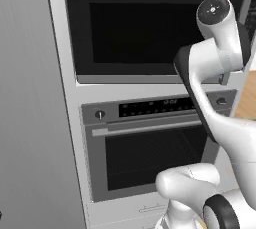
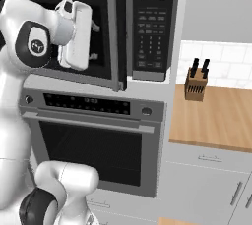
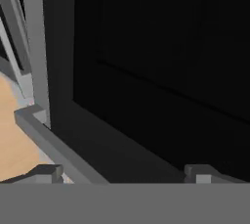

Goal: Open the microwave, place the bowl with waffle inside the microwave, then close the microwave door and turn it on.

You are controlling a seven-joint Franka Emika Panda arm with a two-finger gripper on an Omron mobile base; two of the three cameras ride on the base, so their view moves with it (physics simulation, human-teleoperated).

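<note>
The microwave (image 1: pixel 140 28) is the black box above the oven, with its keypad strip (image 2: pixel 150 27) on the right. The microwave door (image 2: pixel 106 71) carries a long grey vertical handle (image 2: pixel 112 27), and its handle edge seems to stand a little out from the keypad strip. My gripper (image 2: pixel 94 41) is open in front of the dark glass, just left of the handle, with nothing between its fingers. The hand view looks at the dark door (image 3: pixel 156 71), with the handle (image 3: pixel 35 47) at its left and my gripper (image 3: pixel 126 174) at the bottom. The bowl is out of view.
Below the microwave sits the grey-framed oven (image 2: pixel 93 140) with a horizontal bar handle (image 1: pixel 150 127). A wooden counter (image 2: pixel 216 116) with a knife block (image 2: pixel 196 84) lies to the right. A tall grey panel (image 1: pixel 30 98) stands at the left.
</note>
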